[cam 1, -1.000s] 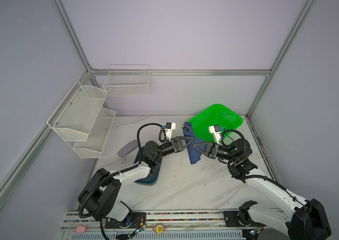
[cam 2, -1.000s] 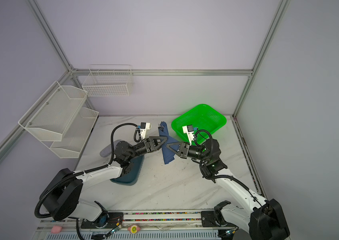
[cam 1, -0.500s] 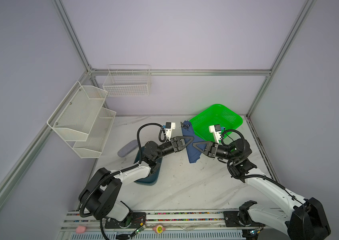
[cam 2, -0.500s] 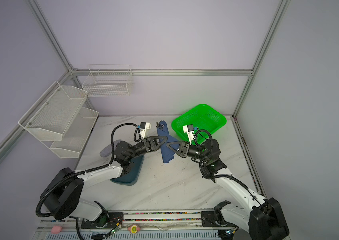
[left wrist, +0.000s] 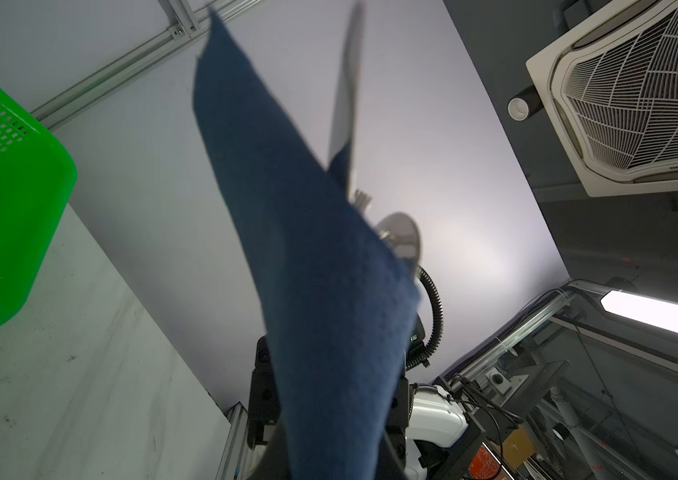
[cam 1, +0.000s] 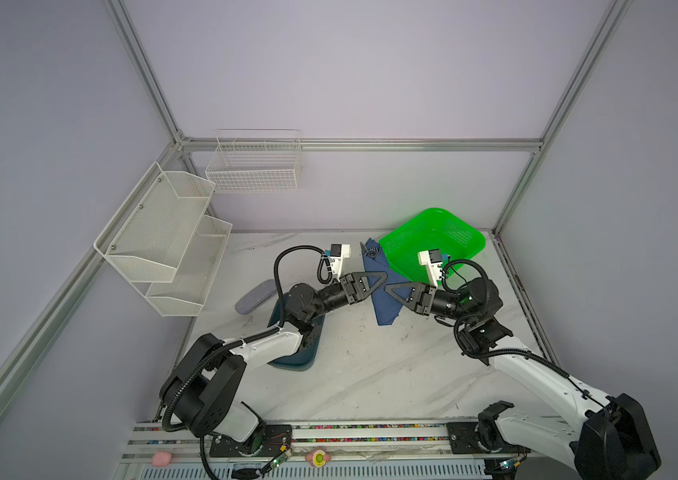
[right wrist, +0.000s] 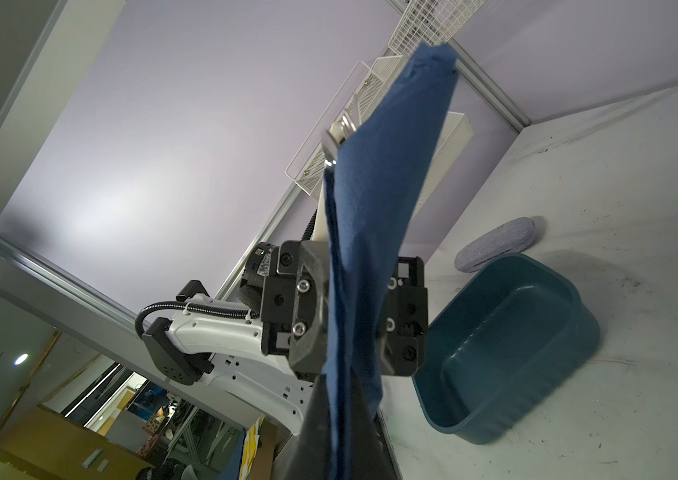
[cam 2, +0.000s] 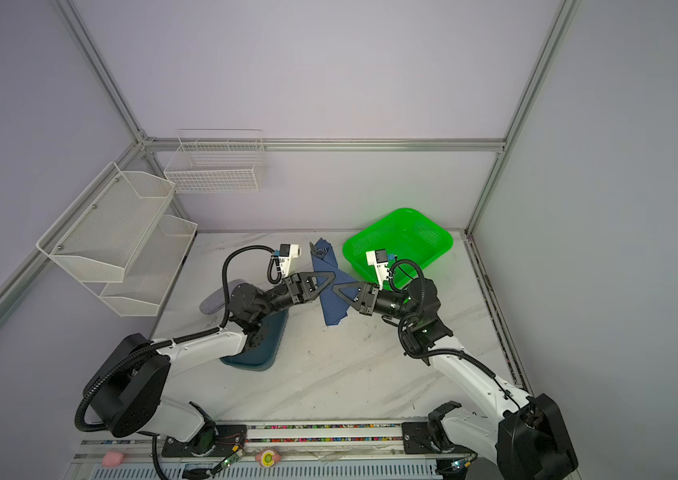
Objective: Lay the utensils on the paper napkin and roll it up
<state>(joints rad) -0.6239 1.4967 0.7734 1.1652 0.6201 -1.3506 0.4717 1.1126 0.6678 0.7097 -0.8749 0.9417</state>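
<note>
At the far left a white mesh shelf [cam 1: 163,232] hangs on the side wall, with a white wire basket [cam 1: 254,166] on the back wall just beyond it. Below them on the surface [cam 1: 370,374] lie a grey oblong case [cam 1: 255,296] and, just beside it, a dark teal tray [cam 1: 300,359], partly covered in both top views by the left arm. The left pincer [cam 1: 383,277] reaches toward the middle, its jaws drawn narrow against either side of the paper napkin [cam 1: 385,311]. The napkin, dark navy and wrapped into a long loose roll, is held up between the two arms near the middle of the surface. Both wrist views show it rising steeply, and whether its lower end touches the surface cannot be told. The utensils [cam 1: 370,250] sit inside it: the left wrist view shows a knife blade [left wrist: 345,95], fork tines [left wrist: 360,199] and a spoon bowl [left wrist: 401,232] poking out of its upper end. From the other side the right pincer [cam 1: 389,287] meets the left one almost tip to tip, clamped tight on the same stretch of napkin. Just right of the roll, the green basket [cam 1: 470,241] sits in the back right corner.
</note>
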